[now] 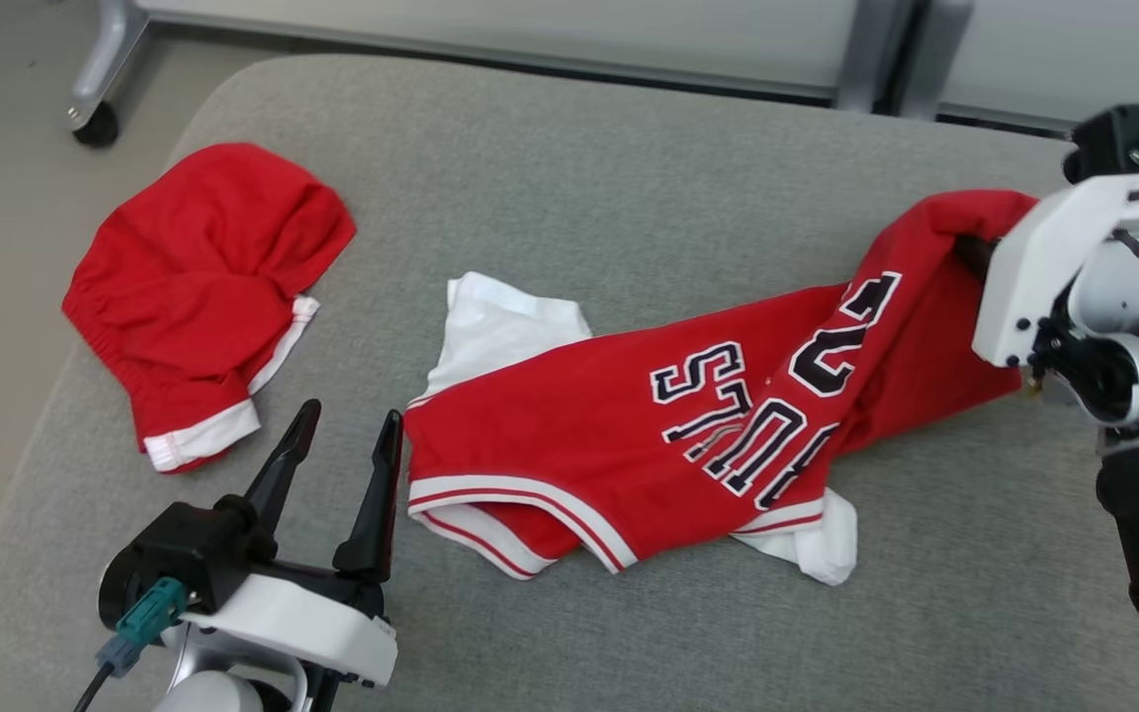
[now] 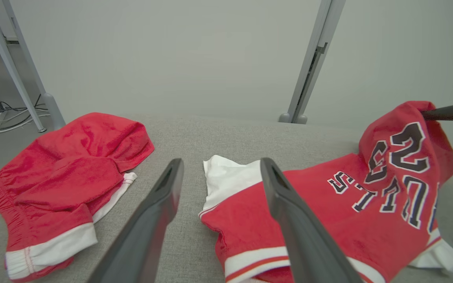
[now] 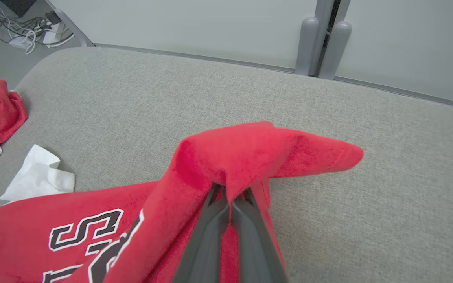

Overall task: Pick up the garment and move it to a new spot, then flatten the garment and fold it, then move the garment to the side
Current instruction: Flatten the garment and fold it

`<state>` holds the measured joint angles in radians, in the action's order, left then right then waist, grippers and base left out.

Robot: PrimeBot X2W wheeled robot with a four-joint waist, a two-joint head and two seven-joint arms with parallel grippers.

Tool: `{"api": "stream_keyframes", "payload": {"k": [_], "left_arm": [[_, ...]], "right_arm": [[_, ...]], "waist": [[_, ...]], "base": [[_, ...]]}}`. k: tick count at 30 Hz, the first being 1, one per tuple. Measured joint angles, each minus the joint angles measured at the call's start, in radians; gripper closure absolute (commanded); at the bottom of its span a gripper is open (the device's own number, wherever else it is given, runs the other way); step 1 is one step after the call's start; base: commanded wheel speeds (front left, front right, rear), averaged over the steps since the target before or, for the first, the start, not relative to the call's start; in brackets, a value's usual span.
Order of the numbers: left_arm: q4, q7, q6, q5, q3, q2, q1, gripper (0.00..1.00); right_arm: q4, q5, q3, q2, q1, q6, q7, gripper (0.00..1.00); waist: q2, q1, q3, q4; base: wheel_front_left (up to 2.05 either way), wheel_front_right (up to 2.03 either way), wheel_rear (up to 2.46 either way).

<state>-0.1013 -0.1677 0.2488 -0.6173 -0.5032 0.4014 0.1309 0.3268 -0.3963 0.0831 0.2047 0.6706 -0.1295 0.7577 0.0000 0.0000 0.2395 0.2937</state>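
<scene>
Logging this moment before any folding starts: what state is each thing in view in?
jersey: crumpled, mostly lying on the grey padded surface, one end lifted.
shorts: bunched in a heap, apart from the jersey, untouched.
left claw: open, empty, near the jersey's striped edge.
right claw: shut on the jersey's raised end.
</scene>
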Motion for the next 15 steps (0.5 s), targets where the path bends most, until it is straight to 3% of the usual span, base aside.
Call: {"api": "stream_keyframes", "payload": {"k": [4, 5, 7, 11, 15], "left_arm": [[0.031, -0.009, -0.016, 0.003, -0.014, -0.015, 0.030, 0.00], [0.038, -0.011, -0.018, 0.003, -0.016, -0.018, 0.034, 0.00], [0.052, -0.014, -0.019, 0.002, -0.017, -0.023, 0.040, 0.00], [0.071, -0.012, -0.020, 0.002, -0.021, -0.021, 0.041, 0.00], [0.065, -0.007, -0.015, 0.003, -0.014, 0.001, 0.039, 0.00]], "right_arm": [[0.122, 0.001, 0.044, -0.008, 0.093, 0.000, -0.048, 1.00], [0.152, 0.001, 0.053, -0.014, 0.110, 0.000, -0.066, 0.86], [0.218, 0.001, 0.067, -0.030, 0.133, 0.000, -0.101, 0.00], [0.330, -0.019, 0.116, -0.050, 0.147, 0.000, -0.166, 0.00], [0.341, -0.043, 0.153, -0.041, 0.145, 0.000, -0.224, 0.00]], "waist": [[0.0000, 0.0000, 0.032, 0.039], [0.0000, 0.0000, 0.038, 0.046], [0.0000, 0.0000, 0.045, 0.055], [0.0000, 0.0000, 0.020, 0.040], [0.0000, 0.0000, -0.011, 0.005]], "base": [[0.00, 0.00, 0.00], [0.00, 0.00, 0.00], [0.00, 0.00, 0.00], [0.00, 0.00, 0.00], [0.00, 0.00, 0.00]]}}
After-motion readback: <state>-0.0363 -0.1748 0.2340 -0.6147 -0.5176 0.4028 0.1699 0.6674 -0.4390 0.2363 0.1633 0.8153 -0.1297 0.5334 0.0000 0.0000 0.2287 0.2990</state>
